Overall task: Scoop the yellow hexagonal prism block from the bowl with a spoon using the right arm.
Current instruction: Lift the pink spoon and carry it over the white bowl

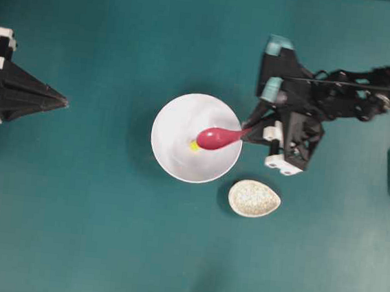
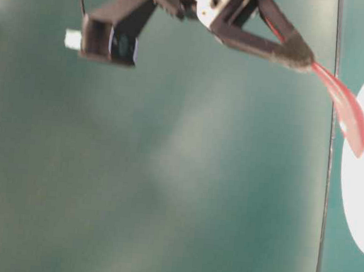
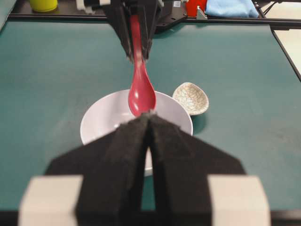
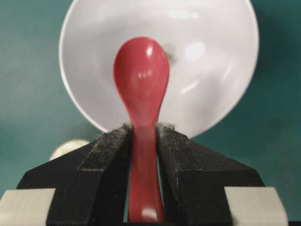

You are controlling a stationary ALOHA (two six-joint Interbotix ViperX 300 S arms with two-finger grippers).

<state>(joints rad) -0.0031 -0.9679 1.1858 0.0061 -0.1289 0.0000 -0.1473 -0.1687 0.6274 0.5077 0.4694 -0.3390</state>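
A plain teal counter (image 1: pixel 69 230) carries everything here, with clutter only along its far edge in the left wrist view.

The right gripper (image 4: pixel 143 129) is clenched on the handle of the spoon (image 1: pixel 215 138); in its own wrist view the two pads press the pink-red stem from either side. The spoon's long axis runs straight out ahead of the jaws, scoop foremost, reaching over the rim and into the bowl (image 1: pixel 177 117). The block (image 1: pixel 193 146) lies on the bowl floor just past the scoop's tip and slightly to one side of it, a small yellow spot peeking out by the scoop's edge in the overhead view. Whether the scoop touches it I cannot tell; from the right wrist view the scoop hides part of it.

So the coming move seems to turn on this: the block sits beyond the tip, a little off the spoon's line, and the scoop's lip would have to get under it.

The left gripper (image 3: pixel 149 141) is pressed shut on nothing, well apart from the bowl, so the right arm is far the nearer. A speckled spoon rest (image 1: pixel 254 198) sits just beside the bowl.

No brand, label or writing can be read anywhere.
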